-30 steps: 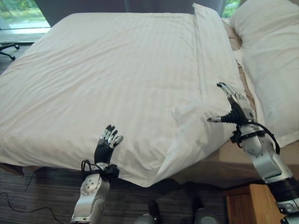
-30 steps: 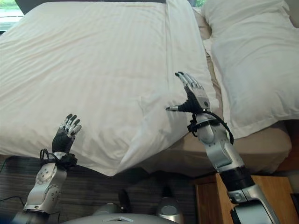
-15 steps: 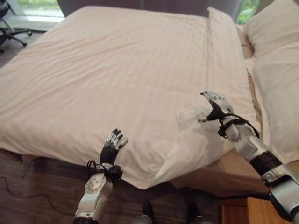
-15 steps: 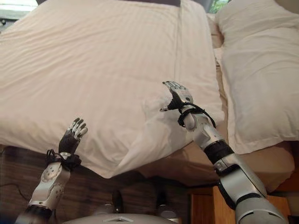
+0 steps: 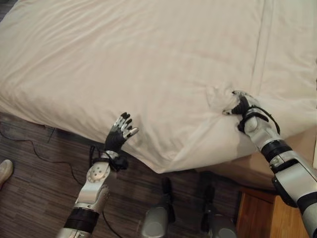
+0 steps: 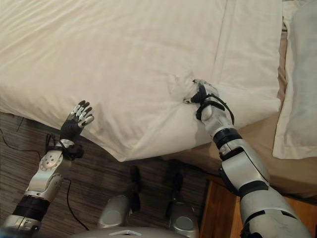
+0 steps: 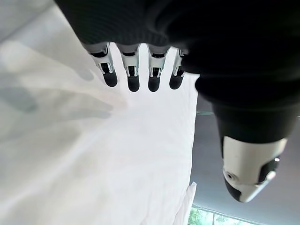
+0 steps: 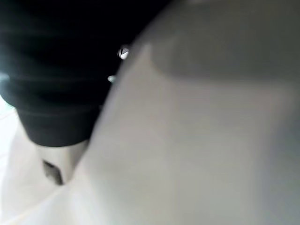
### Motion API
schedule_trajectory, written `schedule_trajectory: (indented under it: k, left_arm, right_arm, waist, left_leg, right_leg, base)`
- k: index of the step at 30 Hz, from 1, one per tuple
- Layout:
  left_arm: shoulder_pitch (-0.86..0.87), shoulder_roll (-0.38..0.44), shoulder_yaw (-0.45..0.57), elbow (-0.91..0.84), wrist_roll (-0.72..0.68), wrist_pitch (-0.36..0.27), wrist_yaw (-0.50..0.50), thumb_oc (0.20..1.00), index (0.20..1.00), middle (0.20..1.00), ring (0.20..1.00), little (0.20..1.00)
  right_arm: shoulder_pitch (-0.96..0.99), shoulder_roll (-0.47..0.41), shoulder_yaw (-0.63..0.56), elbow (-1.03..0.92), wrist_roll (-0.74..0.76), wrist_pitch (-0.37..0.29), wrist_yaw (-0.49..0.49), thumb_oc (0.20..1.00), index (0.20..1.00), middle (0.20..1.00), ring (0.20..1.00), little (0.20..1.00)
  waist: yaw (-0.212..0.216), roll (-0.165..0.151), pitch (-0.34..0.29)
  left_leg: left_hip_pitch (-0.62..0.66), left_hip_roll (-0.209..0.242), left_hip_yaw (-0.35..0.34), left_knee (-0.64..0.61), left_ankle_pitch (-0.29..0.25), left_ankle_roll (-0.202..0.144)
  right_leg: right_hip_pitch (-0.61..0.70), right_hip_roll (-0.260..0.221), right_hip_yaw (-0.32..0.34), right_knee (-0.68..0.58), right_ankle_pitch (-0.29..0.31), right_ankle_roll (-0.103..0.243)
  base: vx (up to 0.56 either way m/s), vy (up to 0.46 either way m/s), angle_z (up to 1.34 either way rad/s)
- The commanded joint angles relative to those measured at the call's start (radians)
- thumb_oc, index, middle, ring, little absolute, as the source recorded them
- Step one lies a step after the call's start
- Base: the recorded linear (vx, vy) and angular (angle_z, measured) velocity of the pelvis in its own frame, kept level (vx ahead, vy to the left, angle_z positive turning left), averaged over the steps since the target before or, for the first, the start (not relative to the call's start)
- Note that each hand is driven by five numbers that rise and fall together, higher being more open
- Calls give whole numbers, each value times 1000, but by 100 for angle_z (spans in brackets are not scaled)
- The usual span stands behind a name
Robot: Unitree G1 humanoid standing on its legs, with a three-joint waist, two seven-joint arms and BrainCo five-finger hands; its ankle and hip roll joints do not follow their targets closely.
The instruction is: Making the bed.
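While the left robot hand [image 5: 120, 134] hovers with fingers spread, empty, beside the bed's near edge, the white duvet [image 5: 148, 64] covers the bed, and the right robot hand [image 6: 202, 93] is starting to close on a bunched fold of it near the pillow [image 6: 297, 84].

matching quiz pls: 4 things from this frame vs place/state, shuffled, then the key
1. left robot hand
2. right robot hand
3. duvet
4. pillow

A. spread over the bed, corner hanging off the near edge
B. starting to close on bunched white cloth
C. fingers straight, held off the bed's near edge
D. at the far right, on the mattress

Pairs: 1-C, 2-B, 3-A, 4-D
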Motion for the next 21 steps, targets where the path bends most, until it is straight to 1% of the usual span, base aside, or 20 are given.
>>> schedule_trajectory:
  k: [1, 3, 4, 6, 8, 9, 10, 11, 12, 13, 14, 16, 17, 18, 19, 20, 21]
  left_arm:
    - [5, 36, 24, -74, -46, -59, -17, 1000, 1000, 1000, 1000, 1000]
    - [22, 24, 35, -77, -44, -56, -15, 1000, 1000, 1000, 1000, 1000]
    - [37, 11, 53, -75, -36, -48, -11, 1000, 1000, 1000, 1000, 1000]
    - [58, -14, 72, -69, -23, -36, -3, 1000, 1000, 1000, 1000, 1000]
    - [77, -37, 89, -64, -2, -27, 5, 1000, 1000, 1000, 1000, 1000]
    - [85, -48, 104, -61, 8, -23, 9, 1000, 1000, 1000, 1000, 1000]
    - [88, -48, 100, -62, 9, -22, 9, 1000, 1000, 1000, 1000, 1000]
    - [95, -69, 115, -55, 17, -20, 14, 1000, 1000, 1000, 1000, 1000]
    - [99, -68, 109, -56, 18, -20, 14, 1000, 1000, 1000, 1000, 1000]
    - [107, -82, 117, -47, 21, -15, 14, 1000, 1000, 1000, 1000, 1000]
    - [110, -88, 123, -45, 21, -13, 12, 1000, 1000, 1000, 1000, 1000]
    - [119, -98, 131, -39, 23, -8, 7, 1000, 1000, 1000, 1000, 1000]
    - [121, -98, 130, -39, 23, -8, 6, 1000, 1000, 1000, 1000, 1000]
    - [113, -137, 110, -19, 63, -1, 27, 1000, 1000, 1000, 1000, 1000]
    - [113, -143, 116, -6, 59, 2, 21, 1000, 1000, 1000, 1000, 1000]
    - [112, -152, 125, 5, 51, 1, 23, 1000, 1000, 1000, 1000, 1000]
    - [108, -162, 124, 20, 42, -3, 29, 1000, 1000, 1000, 1000, 1000]
  right_arm:
    - [-49, 2, 23, -9, 60, -8, -9, 200, 200, 200, 200, 200]
    - [4, 6, -8, -96, 96, -18, -16, 200, 200, 200, 200, 200]
    - [104, 6, -56, -256, 126, -32, -13, 200, 200, 200, 200, 200]
    - [251, -5, -119, -461, 120, -41, 8, 200, 200, 200, 200, 200]
    - [414, -42, -214, -636, 91, -46, 29, 200, 200, 200, 200, 200]
    - [478, -54, -255, -686, 86, -56, 34, 200, 200, 200, 200, 200]
    - [494, -56, -262, -700, 84, -52, 39, 200, 200, 200, 200, 200]
    - [602, -53, -323, -749, 94, -62, 53, 200, 200, 200, 200, 200]
    - [619, -54, -331, -763, 92, -58, 57, 200, 200, 200, 200, 200]
    - [705, -48, -378, -775, 109, -62, 69, 200, 200, 200, 200, 200]
    - [741, -46, -400, -774, 113, -61, 73, 200, 200, 200, 200, 200]
    - [795, -38, -423, -760, 118, -62, 85, 200, 200, 200, 200, 200]
    - [800, -38, -425, -763, 117, -62, 86, 200, 200, 200, 200, 200]
    - [870, 1, -416, -742, 106, -55, 110, 200, 200, 200, 200, 200]
    - [879, 2, -415, -723, 100, -56, 104, 354, 354, 354, 354, 354]
    - [877, 5, -414, -709, 100, -57, 103, 896, 896, 896, 896, 896]
    - [877, 15, -408, -685, 105, -58, 103, 1000, 1000, 1000, 1000, 1000]
  waist:
    - [2, -27, -15]
    - [-16, -35, -25]
    - [-43, -48, -37]
    - [-69, -61, -55]
    - [-92, -72, -74]
    - [-108, -77, -82]
    - [-106, -77, -85]
    - [-130, -82, -100]
    - [-125, -83, -103]
    - [-146, -88, -120]
    - [-155, -89, -128]
    - [-173, -89, -142]
    - [-171, -89, -144]
    - [-199, -87, -156]
    - [-200, -82, -161]
    - [-203, -78, -167]
    - [-209, -74, -171]
  left_leg:
    - [39, 62, 46, 10, -1, -71]
    - [55, 60, 54, 10, -8, -68]
    - [79, 59, 63, 12, -23, -66]
    - [104, 58, 73, 12, -34, -63]
    - [125, 58, 83, 10, -38, -61]
    - [132, 60, 90, 10, -42, -60]
    - [134, 60, 90, 9, -42, -60]
    - [150, 61, 102, 9, -48, -60]
    - [152, 61, 103, 9, -49, -61]
    - [169, 63, 117, 7, -54, -62]
    - [176, 63, 126, 7, -56, -62]
    - [189, 65, 140, 5, -59, -65]
    - [190, 65, 141, 5, -59, -65]
    - [204, 67, 170, 2, -62, -69]
    - [208, 67, 177, 0, -63, -71]
    - [212, 67, 182, -1, -63, -72]
    - [215, 67, 187, -2, -62, -74]
  right_leg:
    - [7, -75, -10, 168, -139, 42]
    - [17, -74, -1, 167, -138, 43]
    - [32, -75, 5, 166, -143, 45]
    - [51, -76, 12, 162, -144, 47]
    - [68, -74, 13, 153, -140, 48]
    - [70, -73, 15, 149, -137, 49]
    - [72, -73, 15, 148, -137, 49]
    - [83, -73, 15, 143, -134, 51]
    - [86, -73, 16, 140, -133, 52]
    - [96, -75, 22, 126, -125, 56]
    - [101, -76, 27, 116, -120, 59]
    - [106, -81, 33, 98, -109, 64]
    - [107, -80, 34, 95, -108, 64]
    - [108, -88, 50, 75, -89, 75]
    - [109, -90, 55, 68, -84, 77]
    - [112, -93, 57, 61, -78, 79]
    - [113, -96, 60, 57, -73, 80]
  base:
    - [19, 55, 0]
    - [46, 57, -9]
    - [100, 59, -12]
    - [102, 39, -5]
    - [60, 12, -18]
    - [34, 3, -22]
    - [55, 14, -13]
    - [40, 16, -18]
    - [81, 19, -14]
    - [59, 12, -25]
    - [72, 11, -29]
    - [41, -1, -33]
    - [27, -13, -33]
    - [21, -5, -26]
    - [28, -4, -26]
    - [26, 0, -20]
    - [14, -3, -32]
